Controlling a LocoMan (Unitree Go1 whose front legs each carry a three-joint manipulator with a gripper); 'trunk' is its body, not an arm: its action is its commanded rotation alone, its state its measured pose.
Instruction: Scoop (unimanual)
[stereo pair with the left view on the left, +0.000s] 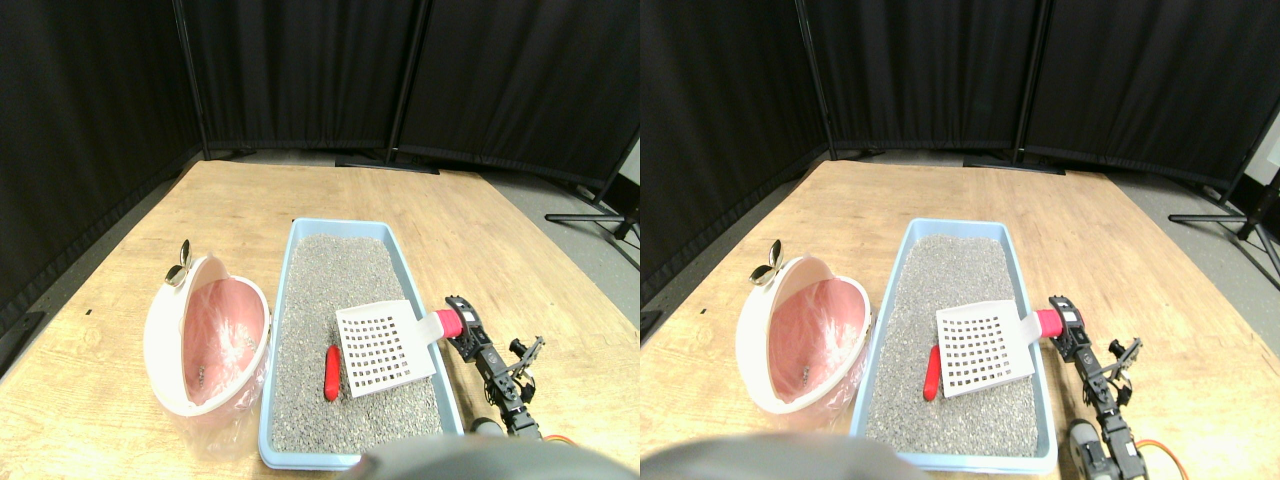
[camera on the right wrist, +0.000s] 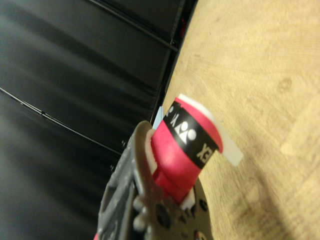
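Stereo pair view: scoop (stereo pair with the left view on the left: 380, 345) overhangs litter tray's (stereo pair with the left view on the left: 415, 262) right rim beside red piece (stereo pair with the left view on the left: 332, 372)

The stereo pair view looks forward and down from above the near edge of the tabletop (stereo pair with the left view on the left: 480, 220), taking in the whole blue litter tray (stereo pair with the left view on the left: 285, 330) and the black curtains (stereo pair with the left view on the left: 300, 70) at the far side. The wrist view sits close behind the hand (camera on the right wrist: 165, 200), turned sideways. Both views share the red-wrapped scoop handle (stereo pair with the left view on the left: 449, 323), the tabletop and the curtains.
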